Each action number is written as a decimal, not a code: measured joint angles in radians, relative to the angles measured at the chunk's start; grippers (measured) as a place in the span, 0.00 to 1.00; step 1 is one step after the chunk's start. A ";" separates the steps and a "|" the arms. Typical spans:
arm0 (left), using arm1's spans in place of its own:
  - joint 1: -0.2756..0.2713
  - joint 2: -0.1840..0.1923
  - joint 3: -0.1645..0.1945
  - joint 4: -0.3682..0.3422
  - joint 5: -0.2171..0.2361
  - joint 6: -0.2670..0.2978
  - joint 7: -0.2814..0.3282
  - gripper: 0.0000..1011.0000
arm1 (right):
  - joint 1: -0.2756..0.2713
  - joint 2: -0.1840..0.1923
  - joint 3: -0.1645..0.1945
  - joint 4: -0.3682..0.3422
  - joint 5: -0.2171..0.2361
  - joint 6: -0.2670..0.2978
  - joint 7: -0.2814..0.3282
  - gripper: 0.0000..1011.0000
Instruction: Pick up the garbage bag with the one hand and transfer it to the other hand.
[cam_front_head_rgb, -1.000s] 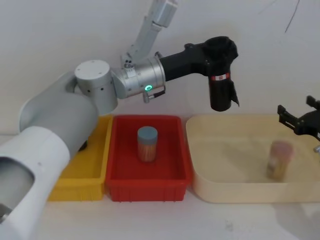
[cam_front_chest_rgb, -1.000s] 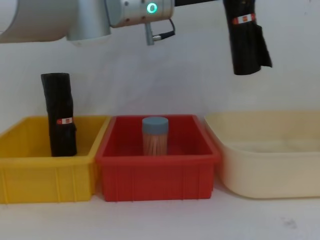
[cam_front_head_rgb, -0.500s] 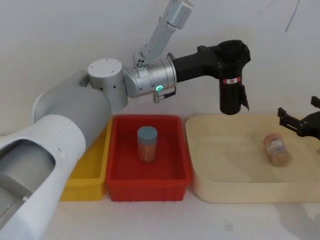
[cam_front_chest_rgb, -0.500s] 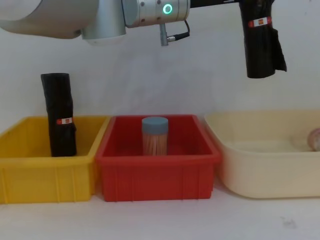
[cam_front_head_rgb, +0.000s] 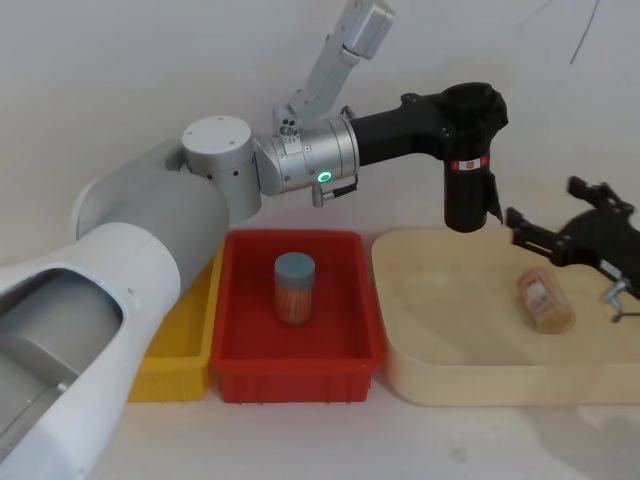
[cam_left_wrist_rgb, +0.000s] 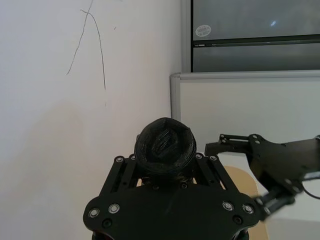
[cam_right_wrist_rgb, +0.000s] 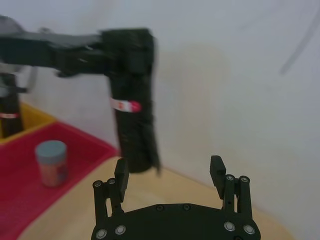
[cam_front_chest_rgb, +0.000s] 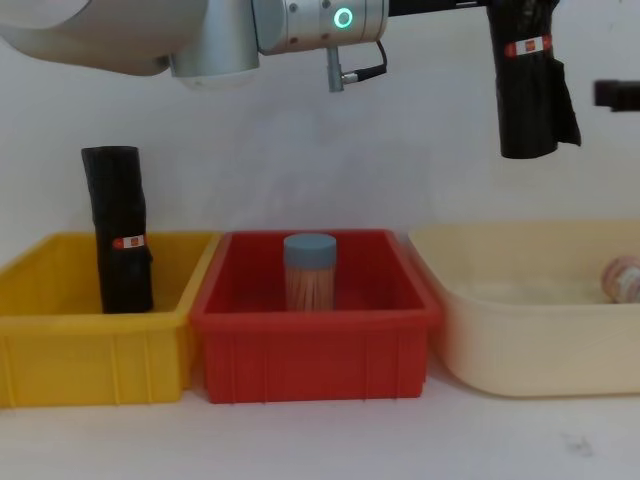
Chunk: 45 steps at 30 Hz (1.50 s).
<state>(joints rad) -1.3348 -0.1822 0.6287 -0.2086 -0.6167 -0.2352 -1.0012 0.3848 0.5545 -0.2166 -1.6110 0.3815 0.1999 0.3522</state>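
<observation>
Garbage bag (cam_front_head_rgb: 464, 203) looks light, squishy, slick; left gripper (cam_front_head_rgb: 470, 108) clamps its top, wide-open right gripper (cam_right_wrist_rgb: 169, 172) should pinch below the label (cam_front_head_rgb: 466, 164).

Bright, even, diffuse light. Soft, faint shadows on the far wall (cam_front_chest_rgb: 300, 170) and on the surface (cam_front_chest_rgb: 320, 440) beneath the red bin (cam_front_chest_rgb: 315, 350); slight sheen on the garbage bag (cam_front_chest_rgb: 527, 95).

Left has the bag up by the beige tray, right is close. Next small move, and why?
Probably ease the right gripper forward until its open jaws straddle the lower half of the garbage bag. The left gripper clamps the bag's top, so the lower part hangs free, and the right jaws stand apart from it.
</observation>
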 joint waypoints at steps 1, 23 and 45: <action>-0.001 -0.001 0.000 0.001 0.000 0.000 0.000 0.41 | 0.009 -0.004 -0.011 0.001 0.000 -0.005 0.012 0.99; -0.009 -0.009 0.003 0.021 -0.002 -0.007 -0.006 0.41 | 0.182 -0.109 -0.182 0.133 -0.178 -0.033 -0.006 0.99; -0.011 -0.010 0.003 0.024 -0.002 -0.007 -0.007 0.41 | 0.286 -0.220 -0.217 0.270 -0.307 0.027 -0.161 0.80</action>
<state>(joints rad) -1.3458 -0.1922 0.6321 -0.1846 -0.6185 -0.2427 -1.0080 0.6703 0.3344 -0.4331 -1.3410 0.0744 0.2265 0.1910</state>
